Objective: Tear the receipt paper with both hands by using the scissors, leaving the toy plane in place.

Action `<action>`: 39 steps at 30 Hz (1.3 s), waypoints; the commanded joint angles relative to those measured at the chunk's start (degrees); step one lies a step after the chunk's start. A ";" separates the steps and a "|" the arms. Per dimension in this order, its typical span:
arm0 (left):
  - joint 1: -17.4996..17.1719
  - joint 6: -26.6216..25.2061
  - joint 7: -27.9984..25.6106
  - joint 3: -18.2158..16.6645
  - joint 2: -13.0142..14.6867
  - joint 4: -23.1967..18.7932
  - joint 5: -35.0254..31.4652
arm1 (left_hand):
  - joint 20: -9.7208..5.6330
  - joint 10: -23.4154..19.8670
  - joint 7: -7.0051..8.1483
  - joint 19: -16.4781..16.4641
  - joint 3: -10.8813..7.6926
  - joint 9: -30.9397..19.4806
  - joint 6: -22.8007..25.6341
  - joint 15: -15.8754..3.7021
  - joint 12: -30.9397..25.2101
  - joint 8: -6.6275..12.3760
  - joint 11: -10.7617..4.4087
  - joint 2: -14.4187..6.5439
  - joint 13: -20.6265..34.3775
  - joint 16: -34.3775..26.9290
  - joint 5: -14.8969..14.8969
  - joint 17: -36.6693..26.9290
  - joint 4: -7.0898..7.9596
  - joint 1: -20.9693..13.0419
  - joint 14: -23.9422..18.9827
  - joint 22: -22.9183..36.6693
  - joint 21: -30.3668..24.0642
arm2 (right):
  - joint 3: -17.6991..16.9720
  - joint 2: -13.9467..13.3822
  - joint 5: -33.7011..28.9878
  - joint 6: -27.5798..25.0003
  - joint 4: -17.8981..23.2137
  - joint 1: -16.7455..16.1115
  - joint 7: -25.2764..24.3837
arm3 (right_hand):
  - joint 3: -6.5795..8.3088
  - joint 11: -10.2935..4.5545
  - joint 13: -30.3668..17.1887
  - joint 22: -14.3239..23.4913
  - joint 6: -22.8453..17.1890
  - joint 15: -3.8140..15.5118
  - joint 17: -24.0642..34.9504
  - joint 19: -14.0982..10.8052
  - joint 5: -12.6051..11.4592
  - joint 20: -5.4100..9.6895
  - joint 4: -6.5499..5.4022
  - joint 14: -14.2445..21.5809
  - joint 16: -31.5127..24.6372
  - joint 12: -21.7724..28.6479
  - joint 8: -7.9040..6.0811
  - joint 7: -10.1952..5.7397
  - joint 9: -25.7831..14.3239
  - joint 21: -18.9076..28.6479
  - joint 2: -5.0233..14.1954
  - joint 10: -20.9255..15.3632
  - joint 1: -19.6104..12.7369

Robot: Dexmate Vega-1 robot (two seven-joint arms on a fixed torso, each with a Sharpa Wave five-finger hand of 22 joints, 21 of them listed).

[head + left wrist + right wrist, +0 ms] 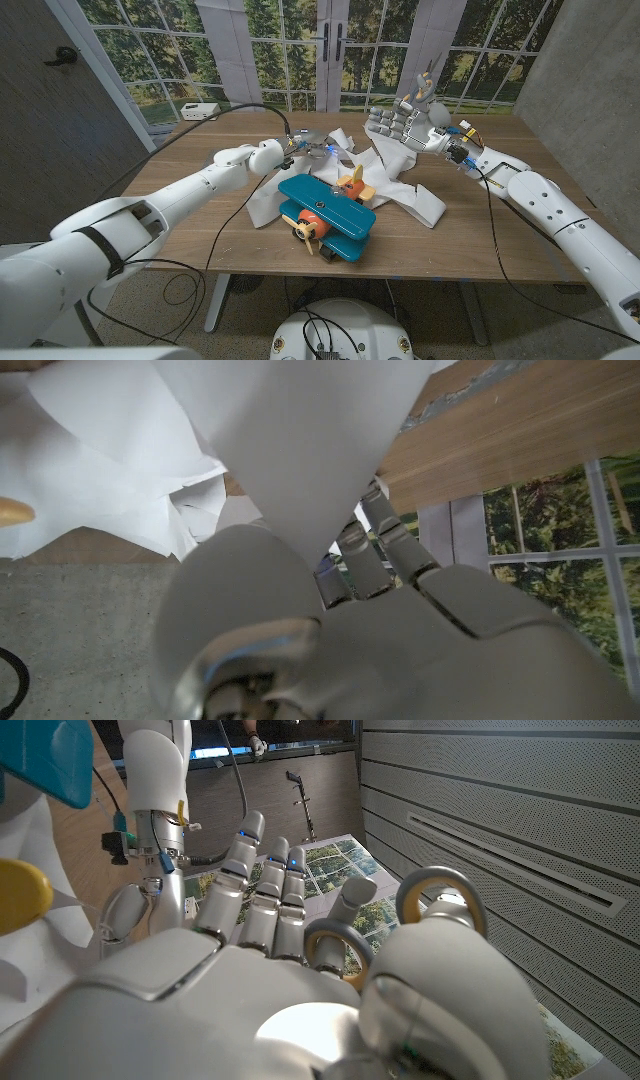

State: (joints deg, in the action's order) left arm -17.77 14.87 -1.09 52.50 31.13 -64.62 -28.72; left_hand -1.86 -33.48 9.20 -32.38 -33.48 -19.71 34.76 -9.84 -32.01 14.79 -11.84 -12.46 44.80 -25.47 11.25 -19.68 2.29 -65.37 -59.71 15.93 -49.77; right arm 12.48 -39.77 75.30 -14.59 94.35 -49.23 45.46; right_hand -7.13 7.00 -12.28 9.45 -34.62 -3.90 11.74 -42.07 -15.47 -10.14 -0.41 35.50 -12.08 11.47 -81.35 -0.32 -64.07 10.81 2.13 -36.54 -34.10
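- The receipt paper (395, 185) is white and crumpled, and it lies spread on the middle of the wooden surface (480, 250), behind and beside the toy plane (325, 215).
- The toy plane has teal wings and an orange body, and it stands in front of the paper, near the front edge of the surface.
- The left robot hand (283, 152) is at the left end of the paper; in the left wrist view its fingers (375, 555) pinch a strip of the paper (290, 450).
- The right robot hand (405, 125) is raised above the right back part of the paper and holds the scissors (425, 85); grey ring handles (440, 900) sit around its fingers.
- A small white box (200, 110) lies at the far left corner of the surface.
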 commanded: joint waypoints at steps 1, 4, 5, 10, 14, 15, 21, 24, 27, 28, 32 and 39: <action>-2.37 0.45 -4.08 -4.89 -0.60 0.60 7.08 | -0.46 0.48 -0.56 1.19 -1.47 -1.18 0.05 -3.30 -1.11 -0.12 0.05 0.24 1.70 -0.90 0.10 -1.60 0.50 0.14 -1.45 1.01 -1.77 | 0.08 -0.09 -0.08 0.40 0.75 -0.35 -0.41 | -0.48 0.05 0.02 0.27 -5.17 0.01 0.18 -0.35 0.16 -0.08 -0.05 0.12 -0.22 0.11 -0.09 4.81 -0.36 0.00 0.48 0.06 -0.16; -1.80 1.88 -4.83 -5.29 -0.78 1.71 7.87 | -0.58 0.46 -0.52 1.78 -1.78 -1.64 0.17 -3.32 -1.53 -0.03 0.03 0.32 2.32 -1.13 0.01 -2.19 0.63 0.20 -1.75 1.33 -2.36 | 0.18 -0.20 -0.21 0.38 1.08 -0.40 -0.73 | -0.53 0.09 0.02 0.26 -5.10 0.03 0.17 -0.32 0.16 -0.17 -0.06 0.12 -0.21 0.11 -0.16 4.80 -0.53 -0.01 0.47 0.05 -0.16; -1.67 2.77 -5.76 -5.46 -0.89 2.30 7.96 | -0.69 0.52 -0.57 2.08 -1.89 -1.83 0.44 -3.30 -1.67 0.10 0.05 0.33 2.57 -1.20 -0.03 -2.43 0.71 0.25 -1.84 1.45 -2.58 | 0.24 -0.21 -0.10 0.25 1.14 -0.39 -0.68 | -0.54 0.11 0.02 0.26 -5.05 0.00 0.17 -0.32 0.16 -0.15 -0.06 0.11 -0.21 0.10 -0.15 4.78 -0.54 -0.01 0.48 0.07 -0.16; -1.13 7.32 -10.45 -6.32 -1.83 5.58 8.77 | -0.23 1.13 0.20 3.84 -3.06 -4.20 0.66 -3.23 -2.59 1.04 0.36 0.11 5.22 -2.72 0.00 -5.14 1.29 0.37 -3.13 3.10 -5.58 | 0.55 -0.27 -0.06 0.02 1.59 -0.46 -0.84 | -0.72 0.17 0.02 0.26 -5.03 -0.08 0.17 -0.28 0.17 -0.20 -0.05 0.10 -0.20 0.09 0.66 4.76 0.58 -0.03 0.55 0.09 -0.29; 0.04 12.66 -14.03 -6.30 -3.03 9.72 8.97 | -0.46 2.32 0.89 6.32 -3.97 -9.77 -0.36 -3.23 -3.59 3.66 0.43 0.17 10.69 -6.54 -0.02 -11.37 1.88 0.43 -3.54 6.64 -12.10 | 1.06 -0.23 -0.13 -0.26 1.75 -0.39 -0.79 | -0.78 0.17 0.02 0.26 -4.97 -0.07 0.18 -0.32 0.16 -0.29 -0.05 0.02 -0.17 0.09 0.46 4.85 0.23 -0.02 0.61 0.07 -0.35; 0.12 12.93 -14.15 -6.23 -3.08 9.96 8.95 | -0.50 2.45 0.97 6.46 -4.13 -10.21 -0.49 -3.23 -3.68 3.84 0.43 0.07 11.13 -7.04 0.02 -11.99 1.87 0.34 -3.73 6.81 -12.46 | 1.07 -0.24 -0.12 -0.25 1.75 -0.38 -0.79 | -0.82 0.20 0.02 0.26 -5.01 -0.02 0.18 -0.31 0.17 -0.28 -0.04 0.01 -0.17 0.07 0.61 4.74 0.46 -0.02 0.61 0.13 -0.38; 1.08 16.40 -15.74 -6.16 -4.35 13.43 9.97 | -0.91 3.42 1.13 6.59 -5.75 -15.65 -1.88 -3.18 -4.98 6.11 0.29 0.38 16.53 -12.91 0.07 -20.44 2.69 0.84 -3.00 7.05 -14.64 | 1.75 -0.07 -0.19 -0.56 1.56 -0.15 -0.37 | -1.00 0.27 0.02 0.26 -4.85 -0.14 0.18 -0.38 0.18 -0.31 -0.04 0.06 -0.19 0.04 0.39 4.95 -0.01 0.00 0.60 0.18 -0.45; 1.36 16.78 -15.08 -6.19 -4.60 14.00 10.75 | -1.11 3.51 1.24 6.35 -5.99 -16.52 -2.00 -3.22 -5.23 6.49 0.24 0.46 17.48 -14.50 0.03 -22.15 2.80 1.04 -3.82 6.84 -14.79 | 1.94 -0.06 -0.19 -0.64 1.65 -0.29 -0.38 | -1.12 0.33 0.02 0.26 -4.90 -0.26 0.18 -0.39 0.17 -0.28 -0.05 0.05 -0.18 0.05 0.64 4.98 0.34 -0.01 0.63 0.18 -0.50; 1.43 16.88 -14.53 -6.43 -4.82 14.16 11.70 | -1.14 3.49 1.14 6.36 -6.06 -16.84 -2.16 -3.21 -5.35 6.58 0.20 0.54 17.85 -14.99 0.01 -22.79 2.81 1.14 -3.92 6.79 -14.88 | 2.02 -0.12 -0.23 -0.58 1.81 -0.44 -0.26 | -1.21 0.35 0.02 0.25 -4.94 -0.25 0.19 -0.40 0.17 -0.28 -0.05 0.06 -0.19 0.05 0.75 4.85 0.48 -0.01 0.67 0.18 -0.56; 1.43 16.97 -14.50 -6.54 -4.98 14.32 12.05 | -1.11 3.46 1.13 6.35 -6.09 -16.90 -2.18 -3.21 -5.38 6.60 0.18 0.54 17.92 -15.08 0.01 -22.91 2.75 1.11 -3.93 6.80 -14.92 | 2.02 -0.15 -0.23 -0.57 1.87 -0.49 -0.25 | -1.26 0.36 0.02 0.25 -5.04 -0.23 0.19 -0.42 0.17 -0.34 -0.05 0.06 -0.19 0.04 0.86 4.88 0.69 -0.01 0.68 0.20 -0.58; 1.60 16.81 -14.48 -6.80 -5.51 14.58 12.81 | -1.28 3.38 1.03 6.38 -6.25 -17.55 -2.18 -3.21 -5.61 6.90 0.14 0.62 18.67 -15.62 -0.05 -23.84 2.84 1.36 -3.58 6.73 -15.15 | 2.17 -0.34 -0.31 -0.63 2.23 -0.51 0.01 | -1.35 0.30 0.02 0.25 -5.05 -0.23 0.19 -0.42 0.18 -0.40 -0.03 0.00 -0.17 0.05 0.68 4.91 0.40 -0.02 0.68 0.17 -0.65; 2.07 15.45 -15.70 -6.82 -6.81 14.77 12.94 | -1.57 3.24 0.86 5.53 -6.51 -18.19 -2.08 -3.22 -5.85 7.21 0.08 0.75 19.43 -16.27 -0.10 -24.63 2.72 1.55 -3.72 6.40 -15.40 | 2.60 -0.51 -0.24 -1.05 2.43 -0.39 0.50 | -1.51 0.31 0.03 0.25 -4.95 -0.27 0.20 -0.41 0.17 -0.60 -0.08 0.02 -0.18 0.03 0.81 4.92 0.48 -0.03 0.77 0.24 -0.67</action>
State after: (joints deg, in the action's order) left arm -16.55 30.54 -15.50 45.96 26.16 -51.21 -16.77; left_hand -2.67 -30.00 10.43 -26.10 -39.38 -37.57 32.93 -11.56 -37.37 21.64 -11.64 -11.83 63.76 -41.34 11.24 -43.90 4.97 -64.28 -63.28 22.31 -64.85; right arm 14.51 -40.01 75.09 -15.17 96.43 -49.59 45.24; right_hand -8.15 7.30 -12.28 9.45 -34.62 -3.90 11.88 -42.38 -15.47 -10.44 -0.47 35.50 -12.08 11.47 -80.71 -0.32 -63.49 10.81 2.44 -36.24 -34.40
